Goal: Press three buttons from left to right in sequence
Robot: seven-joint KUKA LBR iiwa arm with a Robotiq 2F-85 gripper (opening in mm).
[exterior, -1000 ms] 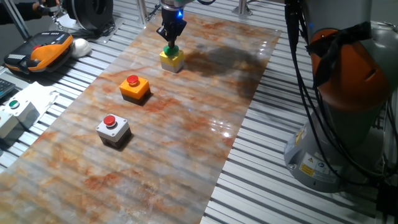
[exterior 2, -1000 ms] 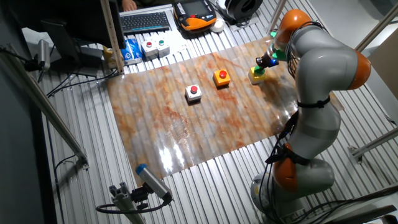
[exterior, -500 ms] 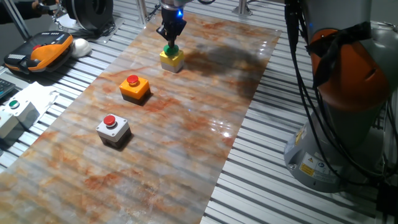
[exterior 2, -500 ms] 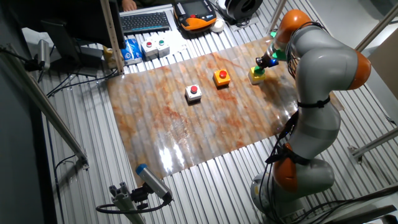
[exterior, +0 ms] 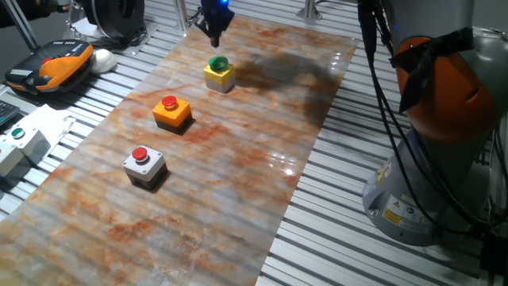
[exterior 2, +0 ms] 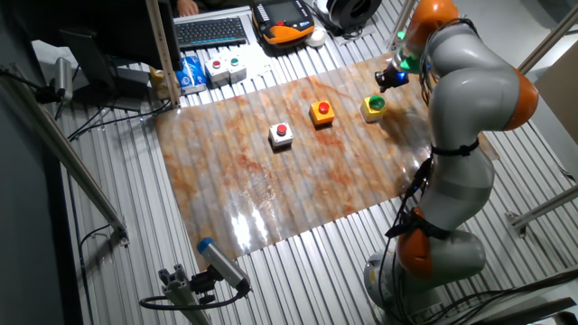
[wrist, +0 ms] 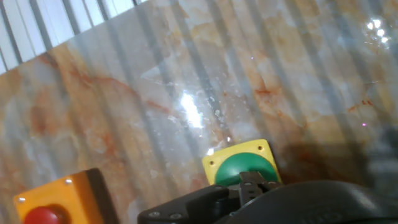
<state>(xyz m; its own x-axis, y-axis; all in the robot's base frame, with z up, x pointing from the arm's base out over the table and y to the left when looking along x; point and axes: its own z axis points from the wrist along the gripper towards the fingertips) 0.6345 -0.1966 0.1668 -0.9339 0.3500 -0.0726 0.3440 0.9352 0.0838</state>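
Note:
Three button boxes stand in a row on the marbled board: grey with a red cap, orange with a red cap, yellow with a green cap. The other fixed view shows the grey, orange and yellow box. My gripper hangs clear above the yellow box, a little behind it, and also shows in the other fixed view. In the hand view the fingertips touch each other over the green cap, with the orange box at lower left.
A white box with a small green button and an orange teach pendant lie on the slatted table left of the board. My arm's base stands to the right. A keyboard sits behind the board.
My gripper has risen off the green cap of the yellow box, which it touched in the earlier frames. The three boxes have not moved.

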